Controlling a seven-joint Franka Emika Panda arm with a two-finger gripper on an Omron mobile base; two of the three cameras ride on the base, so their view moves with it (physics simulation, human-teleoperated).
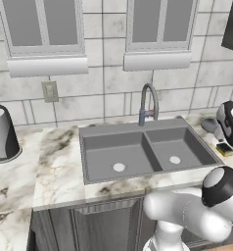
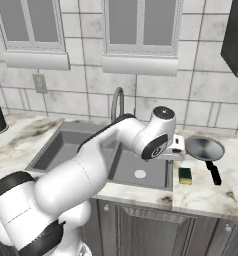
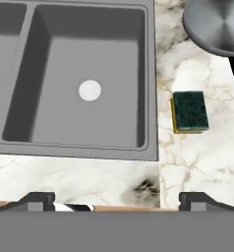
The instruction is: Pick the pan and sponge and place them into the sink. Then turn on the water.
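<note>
Sink [image 3: 153, 74] dark grey, two basins, pale drain, frame left. Sponge [image 3: 190, 111] green-topped, yellow-edged, flat on marble counter [image 3: 197, 162], right of centre. Pan [image 3: 215, 24] silver, upper right corner. No legible markings. Gripper [image 3: 117, 199] fingertips wide apart, holding nothing.

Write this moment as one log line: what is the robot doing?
stage: before first pick | gripper: open, empty, above counter edge | pan: on counter | sponge: beside sink | water: off

Frame edge cuts pan [image 1: 210, 125]; sponge [image 1: 224, 149] fully visible.
</note>
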